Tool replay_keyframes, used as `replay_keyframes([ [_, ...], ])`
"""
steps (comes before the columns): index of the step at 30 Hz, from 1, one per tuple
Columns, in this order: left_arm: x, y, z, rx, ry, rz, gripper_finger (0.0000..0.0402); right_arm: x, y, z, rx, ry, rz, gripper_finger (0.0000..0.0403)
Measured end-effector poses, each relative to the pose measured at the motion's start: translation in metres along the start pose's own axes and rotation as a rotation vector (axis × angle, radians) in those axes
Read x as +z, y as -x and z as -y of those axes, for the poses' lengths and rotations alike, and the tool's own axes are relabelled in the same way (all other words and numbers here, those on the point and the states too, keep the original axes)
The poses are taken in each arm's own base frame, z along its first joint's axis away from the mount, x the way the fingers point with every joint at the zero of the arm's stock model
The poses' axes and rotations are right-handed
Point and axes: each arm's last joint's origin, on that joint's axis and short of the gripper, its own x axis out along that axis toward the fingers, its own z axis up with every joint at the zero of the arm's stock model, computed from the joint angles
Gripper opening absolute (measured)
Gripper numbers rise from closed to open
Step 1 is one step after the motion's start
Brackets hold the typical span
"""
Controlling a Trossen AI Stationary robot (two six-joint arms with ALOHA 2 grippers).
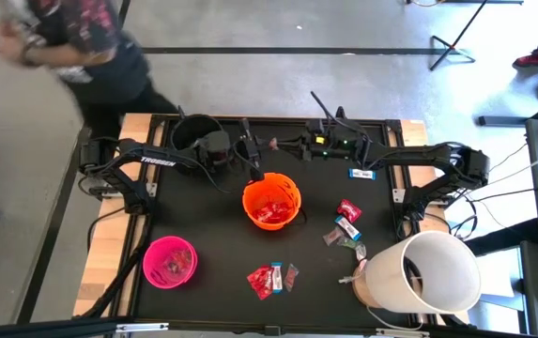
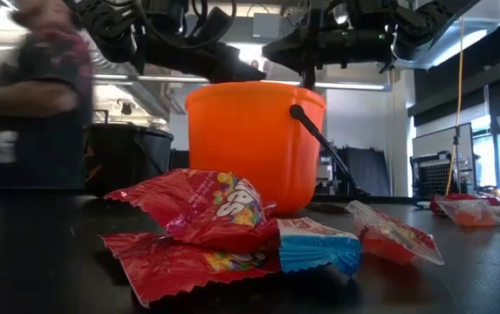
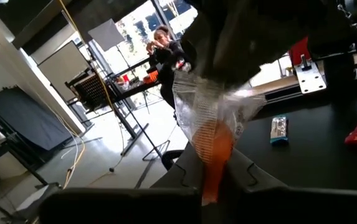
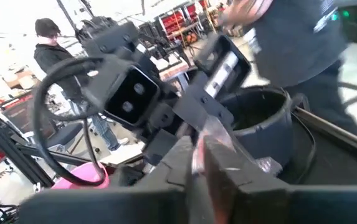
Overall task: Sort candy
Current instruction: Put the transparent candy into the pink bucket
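Note:
A small candy in a clear wrapper with an orange filling hangs in the air between my two grippers. It is over the far middle of the table, beyond the orange bucket. My left gripper reaches in from the left and is shut on one end of it. My right gripper reaches in from the right, its fingers close together on the other end. More candy lies on the table: red packets, a mixed cluster and a blue-and-white bar. My left gripper pinches the orange-filled end of the wrapper between its two fingers, coming in level from the table's left. The candy is clear of the table and stretches away toward the other gripper. My right gripper has the clear wrapper's other end between its two fingers, coming in level from the table's right. The candy is off the table.
A black bucket stands at the far left, a pink bucket at the near left, and a big white bucket stands upright at the near right. A person moves beyond the table's far left corner.

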Motion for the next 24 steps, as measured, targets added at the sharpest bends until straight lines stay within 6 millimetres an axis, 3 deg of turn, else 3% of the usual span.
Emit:
replay_keyframes([
  [7, -0.003, 0.0, 0.001, 0.017, -0.004, -0.052, 0.0009, 0.013, 0.009, -0.008, 0.024, 0.089, 0.038, 0.0164],
  [12, 0.008, 0.008, -0.001, 0.015, -0.001, -0.03, 0.0008, 0.033, 0.033, -0.004, -0.114, 0.189, 0.051, 0.0227],
  [19, 0.032, 0.037, 0.001, -0.03, -0.024, -0.097, 0.0008, 0.059, 0.077, 0.007, -0.449, 0.19, 0.089, 0.0245],
  [24, 0.051, 0.07, 0.006, -0.111, -0.027, -0.133, 0.0009, 0.066, 0.089, 0.012, -0.569, 0.189, 0.131, 0.0245],
])
